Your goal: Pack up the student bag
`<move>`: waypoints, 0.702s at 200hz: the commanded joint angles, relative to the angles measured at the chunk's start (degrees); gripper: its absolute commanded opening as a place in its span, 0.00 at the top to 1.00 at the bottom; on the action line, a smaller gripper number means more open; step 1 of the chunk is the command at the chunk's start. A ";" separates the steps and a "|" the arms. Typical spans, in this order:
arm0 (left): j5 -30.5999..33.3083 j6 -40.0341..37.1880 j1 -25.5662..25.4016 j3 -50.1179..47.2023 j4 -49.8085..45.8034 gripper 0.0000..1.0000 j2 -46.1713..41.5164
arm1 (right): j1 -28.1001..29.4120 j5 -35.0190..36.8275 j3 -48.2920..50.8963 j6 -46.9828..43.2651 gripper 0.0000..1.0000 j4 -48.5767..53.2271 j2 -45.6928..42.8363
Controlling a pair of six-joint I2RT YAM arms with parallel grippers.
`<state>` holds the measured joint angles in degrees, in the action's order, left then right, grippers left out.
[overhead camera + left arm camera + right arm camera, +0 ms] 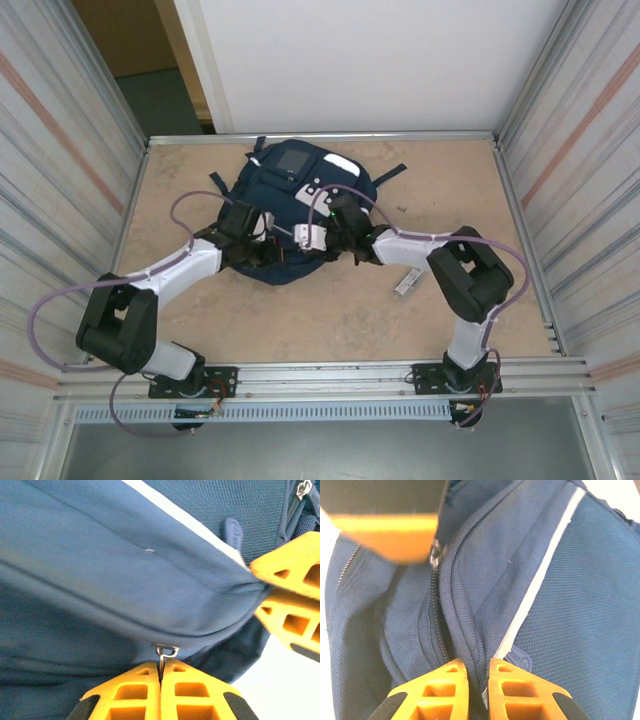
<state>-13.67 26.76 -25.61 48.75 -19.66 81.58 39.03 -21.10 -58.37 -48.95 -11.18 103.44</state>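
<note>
From above, the arms (185,268) are hiding part of the middle of the student bag (300,170). A small pale object (408,282) on the bench (330,320) is showing too small to identify.

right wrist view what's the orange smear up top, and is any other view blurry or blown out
Right wrist: the smear is the left hand, too close to focus, while the student bag weave is crisp; corners blown white. Left wrist: fabric at left is soft, the right hand sharper, bottom-right corner overexposed. Top external: even light, sharp, soft shadows.
</note>
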 commanded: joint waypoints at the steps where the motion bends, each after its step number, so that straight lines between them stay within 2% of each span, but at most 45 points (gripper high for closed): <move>1: 6.47 -2.05 1.21 -0.12 -4.19 1.00 -3.22 | -6.19 2.62 3.34 -0.07 0.98 0.57 -3.93; 18: 2.12 -1.69 1.57 -1.32 -1.65 1.00 -2.27 | -9.21 2.46 4.00 -0.60 0.94 1.57 -5.15; 44: -4.42 -2.79 -1.93 -0.40 2.49 1.00 -0.07 | -12.08 1.55 4.54 2.16 0.78 5.19 -7.81; 58: -6.89 -3.04 -5.28 0.84 5.46 1.00 0.55 | -11.49 -5.10 5.72 5.04 0.61 7.66 -11.58; 76: -8.97 -1.21 -8.45 3.14 8.53 1.00 1.21 | -9.45 -11.57 9.00 10.56 0.54 5.60 -16.30; 108: -8.83 0.23 -11.42 7.89 9.30 1.00 2.17 | -4.23 -7.73 11.09 12.09 0.50 3.54 -18.62; 140: -7.76 -0.71 -11.95 9.87 8.07 1.00 2.21 | -4.11 -3.25 10.42 10.78 0.50 2.51 -15.55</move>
<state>-20.12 26.35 -37.43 55.31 -13.43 84.16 35.51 -27.64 -48.23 -39.03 -8.01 85.67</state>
